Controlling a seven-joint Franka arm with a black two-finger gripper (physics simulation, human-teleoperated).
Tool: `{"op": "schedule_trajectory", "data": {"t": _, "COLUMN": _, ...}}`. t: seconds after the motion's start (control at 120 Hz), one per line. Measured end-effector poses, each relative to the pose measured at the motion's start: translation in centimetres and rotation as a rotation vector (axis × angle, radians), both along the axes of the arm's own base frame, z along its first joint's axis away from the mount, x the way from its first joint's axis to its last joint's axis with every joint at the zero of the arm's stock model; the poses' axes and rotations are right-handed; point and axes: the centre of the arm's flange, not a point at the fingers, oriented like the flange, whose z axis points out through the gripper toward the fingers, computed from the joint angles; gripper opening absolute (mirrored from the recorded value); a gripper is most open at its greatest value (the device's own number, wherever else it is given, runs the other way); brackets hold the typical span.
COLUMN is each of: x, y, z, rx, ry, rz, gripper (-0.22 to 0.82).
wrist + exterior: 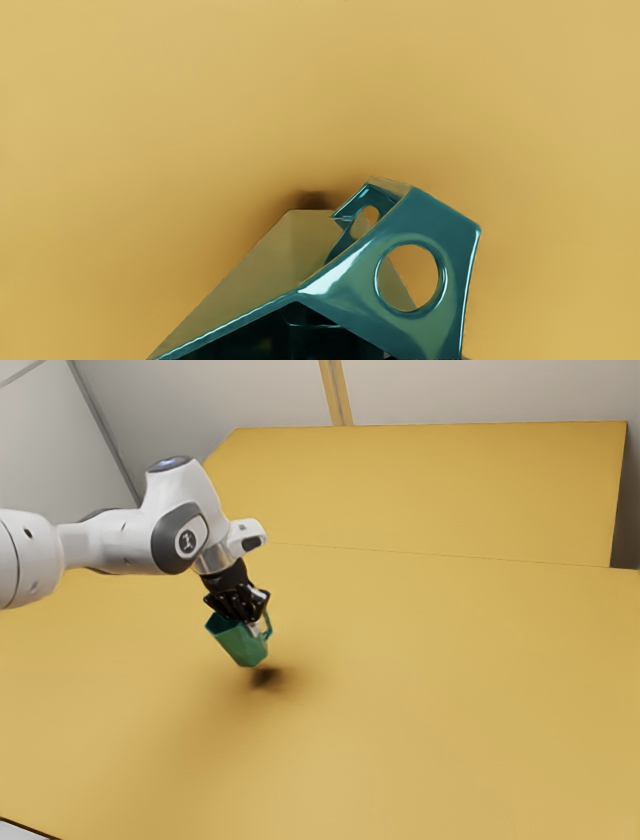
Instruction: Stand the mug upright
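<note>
In the exterior view my gripper (250, 617) points down at the upper rim of the green mug (240, 643). The mug hangs tilted above the table, its base low and its shadow on the surface beneath it. Its handle (268, 624) is toward the exterior view's right. In the wrist view the teal mug (260, 255) has its dark opening at the bottom edge, and the handle (450, 260) with a round hole stands out beside it. My gripper holds the mug by its upper rim.
The yellow table (420, 690) stretches out around and below the mug. A raised yellow panel (430, 490) and a pale wall (480, 390) stand behind it. The table's near edge crosses the exterior view's lower left corner.
</note>
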Motion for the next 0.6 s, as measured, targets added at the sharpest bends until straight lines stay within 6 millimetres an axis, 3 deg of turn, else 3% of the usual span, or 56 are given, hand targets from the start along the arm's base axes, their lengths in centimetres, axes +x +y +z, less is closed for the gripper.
{"op": "schedule_trajectory", "data": {"t": 0.342, "x": -1.0, "y": -1.4, "z": -1.8, "rx": 0.104, "ry": -0.033, "rz": -0.085, "gripper": -0.18}}
{"op": "schedule_trajectory", "data": {"t": 0.6, "x": -0.6, "y": -2.1, "z": -4.5, "rx": 0.106, "ry": -0.012, "rz": -0.088, "gripper": -0.17}}
